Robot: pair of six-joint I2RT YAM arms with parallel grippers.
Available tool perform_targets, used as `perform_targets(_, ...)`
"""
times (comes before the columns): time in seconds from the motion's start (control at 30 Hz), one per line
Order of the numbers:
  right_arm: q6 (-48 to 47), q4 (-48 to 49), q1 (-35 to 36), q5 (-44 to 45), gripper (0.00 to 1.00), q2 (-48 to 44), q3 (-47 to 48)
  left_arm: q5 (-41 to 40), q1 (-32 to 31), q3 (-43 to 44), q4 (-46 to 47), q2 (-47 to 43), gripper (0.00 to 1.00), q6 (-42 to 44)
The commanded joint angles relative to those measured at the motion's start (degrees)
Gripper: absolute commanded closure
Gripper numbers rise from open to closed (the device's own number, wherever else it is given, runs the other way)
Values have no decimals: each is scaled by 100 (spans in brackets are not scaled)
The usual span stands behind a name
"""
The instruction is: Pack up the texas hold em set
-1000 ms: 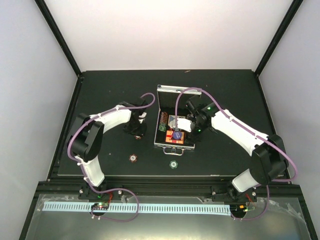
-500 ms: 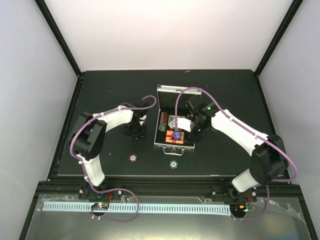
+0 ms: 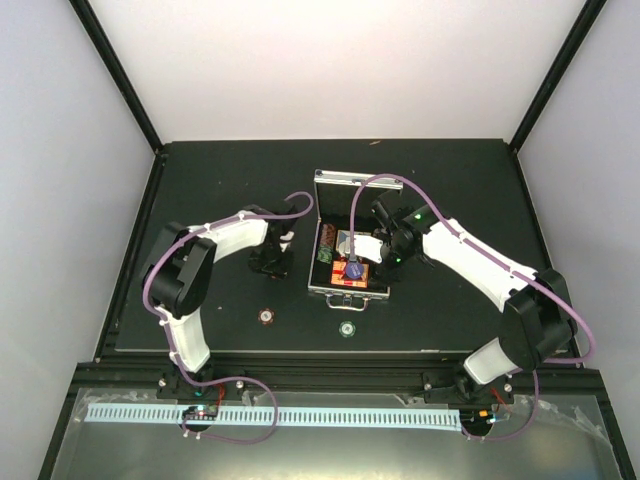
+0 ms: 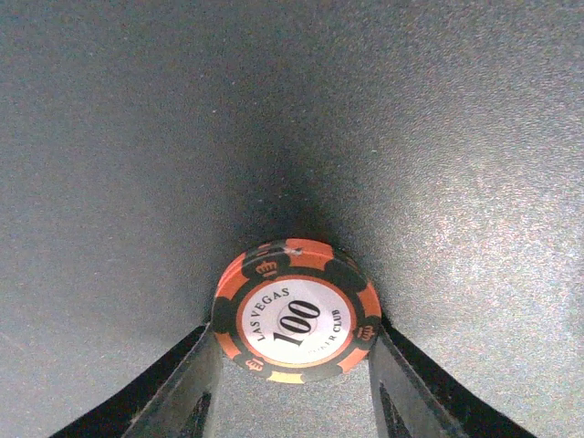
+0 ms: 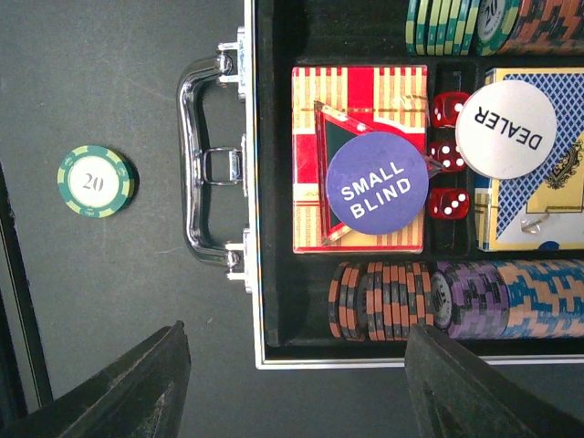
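Black table [image 3: 200, 180], two arms on it.

Case [image 3: 340, 178] sits mid-table, open, lid standing at the far side, handle [image 5: 205, 169] toward the arm bases.

Left gripper [image 4: 294, 339] is down at the table left of the case. Its fingers are closed on the edges of an orange/black 100 chip [image 4: 297, 324], one finger touching each side, face up to the camera. Can't tell whether the chip is off the surface.

Right gripper [image 5: 297, 383] hangs over the handle end of the case, fingers spread wide, nothing between them.

Inside the case:
- red deck [image 5: 356, 91] in the slot next to the handle
- blue deck [image 5: 529, 210] in the slot beyond the dice, only partly in frame
- chip rows standing on edge along both long sides: orange/black, purple and blue ones in one row [image 5: 438, 299], green and orange in the other [image 5: 474, 26]
- purple SMALL BLIND button [image 5: 377, 182] lying on the red deck
- white DEALER button [image 5: 505, 130] overlapping the blue deck and the dice slot
- three red dice [image 5: 445, 153] in a column between the decks

Loose on the table:
- green 20 chip [image 5: 96, 182], flat, near the handle
- dark reddish chip [image 3: 265, 316], flat, nearer the bases than the left gripper and apart from it
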Motion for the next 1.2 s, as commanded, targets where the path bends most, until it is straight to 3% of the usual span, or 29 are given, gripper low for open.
perform_targets(0.0,162,68,-38,-73,33,0,49,74,-31,123,86,254,56,12)
perform_targets(0.23,298,94,-54,-52,33,1,144,13,-49,3,208,62,66,65)
perform_targets(0.37,375,63,-122,-131,33,13,224,-48,-46,-164,257,-191,67,74)
perform_targets(0.47,390,38,-147,-177,33,56,280,-18,-48,-323,296,-342,66,90)
perform_targets(0.6,375,25,-152,-193,33,112,338,-56,-49,-392,337,-225,50,62)
perform_targets(0.7,353,-9,-156,-210,33,153,384,-98,-47,-304,411,-88,45,23)
perform_targets(1.0,291,-85,-152,-176,33,197,459,-22,-49,-28,469,110,47,35)
perform_targets(1.17,327,-88,-152,-202,33,211,469,2,-49,-128,481,136,53,61)
